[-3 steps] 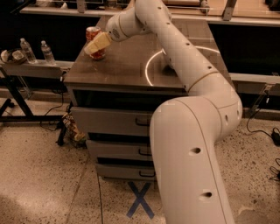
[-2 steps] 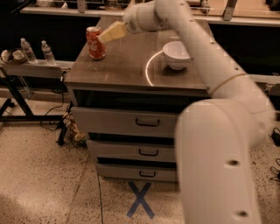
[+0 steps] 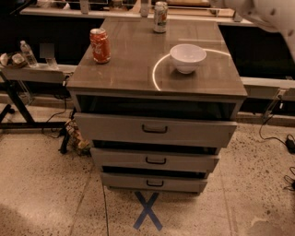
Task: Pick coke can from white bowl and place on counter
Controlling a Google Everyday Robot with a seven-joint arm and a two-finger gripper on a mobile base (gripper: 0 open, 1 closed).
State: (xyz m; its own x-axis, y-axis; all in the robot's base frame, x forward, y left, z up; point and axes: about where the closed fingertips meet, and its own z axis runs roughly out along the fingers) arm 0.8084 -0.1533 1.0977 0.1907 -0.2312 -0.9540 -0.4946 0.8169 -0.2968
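Note:
The red coke can (image 3: 100,45) stands upright on the counter (image 3: 133,64), near its left edge. The white bowl (image 3: 187,57) sits empty on the counter's right half, inside the bright ring of light. Only a white piece of my arm (image 3: 262,14) shows at the top right corner. My gripper is out of view.
A pale white-green can (image 3: 160,17) stands at the counter's far edge. The cabinet's three drawers (image 3: 154,131) are pulled partly open. A side table with a water bottle (image 3: 27,53) stands at the left. A blue X (image 3: 147,211) marks the floor in front.
The arm has pulled away from the coke can and swung out to the upper right. The can stays upright on the counter, let go. The whole cabinet top now shows.

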